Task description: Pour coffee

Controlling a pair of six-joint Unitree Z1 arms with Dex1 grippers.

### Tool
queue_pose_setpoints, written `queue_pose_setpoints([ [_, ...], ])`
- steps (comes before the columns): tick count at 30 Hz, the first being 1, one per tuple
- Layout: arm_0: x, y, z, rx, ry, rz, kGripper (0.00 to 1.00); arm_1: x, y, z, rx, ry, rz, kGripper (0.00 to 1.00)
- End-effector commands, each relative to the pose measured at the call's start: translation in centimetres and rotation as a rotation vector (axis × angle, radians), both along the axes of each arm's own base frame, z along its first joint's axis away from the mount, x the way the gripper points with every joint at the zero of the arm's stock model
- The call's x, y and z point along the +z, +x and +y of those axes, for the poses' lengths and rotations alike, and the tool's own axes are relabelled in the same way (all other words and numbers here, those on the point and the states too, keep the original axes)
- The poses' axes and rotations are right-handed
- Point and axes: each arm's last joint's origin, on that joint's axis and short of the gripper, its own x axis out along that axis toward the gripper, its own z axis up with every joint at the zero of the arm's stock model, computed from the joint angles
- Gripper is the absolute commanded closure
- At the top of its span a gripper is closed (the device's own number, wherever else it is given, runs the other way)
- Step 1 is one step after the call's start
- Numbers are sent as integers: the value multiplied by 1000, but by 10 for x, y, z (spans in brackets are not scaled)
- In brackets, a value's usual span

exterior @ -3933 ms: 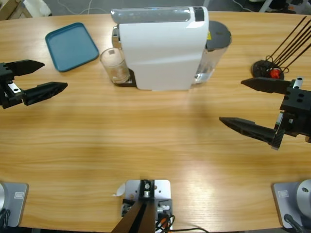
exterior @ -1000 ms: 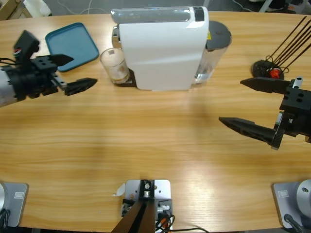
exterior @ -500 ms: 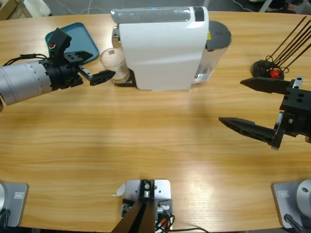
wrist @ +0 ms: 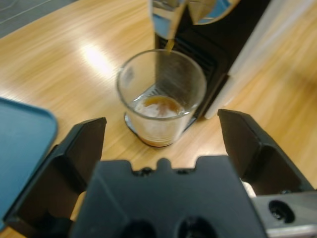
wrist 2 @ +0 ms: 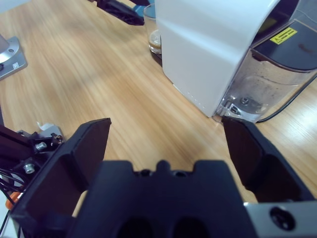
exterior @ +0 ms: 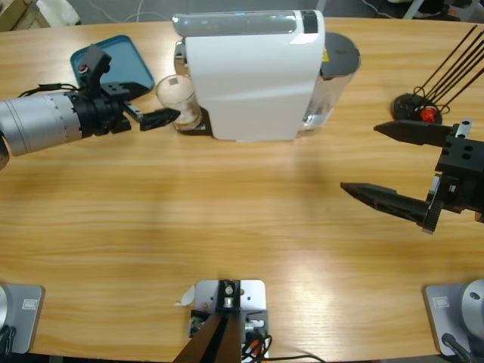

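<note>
A clear glass (exterior: 178, 102) stands under the spout of the white coffee machine (exterior: 253, 76). In the left wrist view the glass (wrist: 161, 96) holds a shallow layer of tan coffee (wrist: 158, 106) at its bottom. My left gripper (exterior: 162, 103) reaches in from the left, open, with its jaws wide at either side of the glass and just short of it (wrist: 163, 120). My right gripper (exterior: 361, 159) hangs open over the table's right side, far from the glass, holding nothing. The right wrist view (wrist 2: 167, 123) looks at the machine (wrist 2: 208, 44) and the glass (wrist 2: 153, 34) beyond.
A teal tray (exterior: 125, 60) lies behind the left arm, its corner showing in the wrist view (wrist: 20, 144). The machine's clear water tank (exterior: 336, 72) sits on its right side. A black stand with thin rods (exterior: 416, 106) is at the far right.
The left arm swept in from the left edge to the glass, then stayed just short of it in the last half second. The right arm has not moved.
</note>
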Motion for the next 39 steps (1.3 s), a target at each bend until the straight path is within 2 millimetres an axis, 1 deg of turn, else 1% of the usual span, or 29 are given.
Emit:
queue_pose_setpoints([
  [1, -19, 10, 3, -17, -9, 74, 37, -10, -6, -3, 19, -6, 25, 0],
  [4, -21, 15, 3, -25, -19, 81, 55, -10, -6, -2, 20, -6, 25, 0],
  [10, -23, 24, -3, -71, -52, 84, 43, -10, -5, -2, 19, -8, 28, 0],
  [12, -25, 28, -3, -84, -64, 92, 18, -11, -5, -1, 19, -11, 30, 0],
  [21, -30, 42, 3, -92, -92, 108, 13, -11, -3, -1, 16, -14, 34, 0],
  [29, -37, 56, -5, -122, -106, 119, 18, -11, -2, 1, 15, -17, 40, 0],
  [34, -42, 64, -5, -130, -116, 132, 18, -11, -2, 1, 14, -19, 43, 0],
  [37, -44, 67, -7, -133, -121, 137, 26, -11, -1, 2, 14, -20, 45, 0],
  [39, -44, 70, -6, -131, -128, 139, 113, -12, -1, 2, 14, -21, 46, 0],
])
